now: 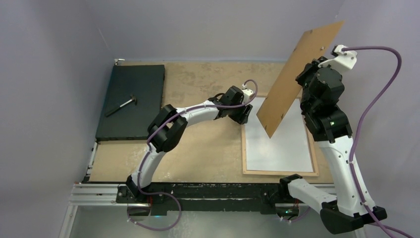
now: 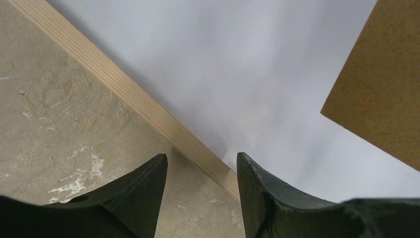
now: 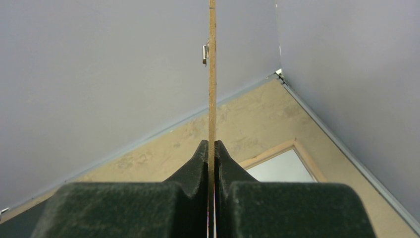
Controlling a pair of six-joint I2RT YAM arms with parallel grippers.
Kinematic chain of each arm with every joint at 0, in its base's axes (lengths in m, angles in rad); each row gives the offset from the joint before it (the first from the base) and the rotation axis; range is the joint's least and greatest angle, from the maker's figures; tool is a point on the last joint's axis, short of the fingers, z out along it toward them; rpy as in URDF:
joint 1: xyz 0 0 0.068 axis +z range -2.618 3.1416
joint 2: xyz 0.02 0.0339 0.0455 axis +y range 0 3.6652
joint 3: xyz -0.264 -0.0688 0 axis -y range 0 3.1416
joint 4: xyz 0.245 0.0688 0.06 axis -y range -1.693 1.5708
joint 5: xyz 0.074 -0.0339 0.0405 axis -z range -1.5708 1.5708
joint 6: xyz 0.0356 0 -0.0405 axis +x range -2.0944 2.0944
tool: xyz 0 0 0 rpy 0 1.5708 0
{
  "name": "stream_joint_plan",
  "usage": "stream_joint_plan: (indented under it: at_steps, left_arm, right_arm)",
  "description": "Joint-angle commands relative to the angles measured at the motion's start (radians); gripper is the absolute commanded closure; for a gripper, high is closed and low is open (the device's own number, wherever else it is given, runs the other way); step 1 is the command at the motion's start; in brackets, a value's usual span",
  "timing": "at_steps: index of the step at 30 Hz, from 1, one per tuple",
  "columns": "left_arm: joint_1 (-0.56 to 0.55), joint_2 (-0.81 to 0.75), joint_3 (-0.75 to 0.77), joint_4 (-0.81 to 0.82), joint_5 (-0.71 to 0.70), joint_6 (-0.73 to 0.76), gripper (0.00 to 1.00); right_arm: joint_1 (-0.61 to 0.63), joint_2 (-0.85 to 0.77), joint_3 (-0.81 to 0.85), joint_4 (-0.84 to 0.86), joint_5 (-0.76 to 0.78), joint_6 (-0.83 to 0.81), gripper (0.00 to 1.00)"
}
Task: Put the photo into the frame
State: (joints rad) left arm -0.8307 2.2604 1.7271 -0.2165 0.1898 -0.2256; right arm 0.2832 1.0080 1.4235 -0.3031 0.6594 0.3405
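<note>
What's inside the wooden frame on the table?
The photo, white back up, fills the frame. Its picture side is hidden underneath, and the backing board held above covers part of its far end.

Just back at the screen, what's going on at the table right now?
The right fingers are shut on the edge of the brown fibreboard backing panel, holding it tilted in the air above the thin-railed wooden picture frame, which lies flat on the table. A plain white sheet, likely the photo's back, fills the frame. The left fingers are open, spread over the frame's left rail and gripping nothing.
</note>
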Motion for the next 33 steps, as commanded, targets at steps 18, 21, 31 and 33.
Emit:
stream_joint_plan:
  at_steps: [18,21,31,33]
  left_arm:
    - [0.020,-0.047,-0.113,0.022,-0.072,0.014,0.68]
    - [0.033,-0.066,-0.126,-0.001,-0.102,0.038,0.73]
    - [0.140,-0.158,-0.223,0.008,-0.149,0.071,0.84]
    - [0.175,-0.182,-0.241,0.010,-0.148,0.069,0.86]
  right_arm:
    - [-0.001,-0.038,-0.026,0.108,-0.055,0.059,1.00]
    - [0.000,-0.036,-0.029,0.108,-0.068,0.069,1.00]
    - [-0.001,-0.026,-0.049,0.113,-0.127,0.105,1.00]
    - [-0.001,-0.022,-0.057,0.118,-0.153,0.114,1.00]
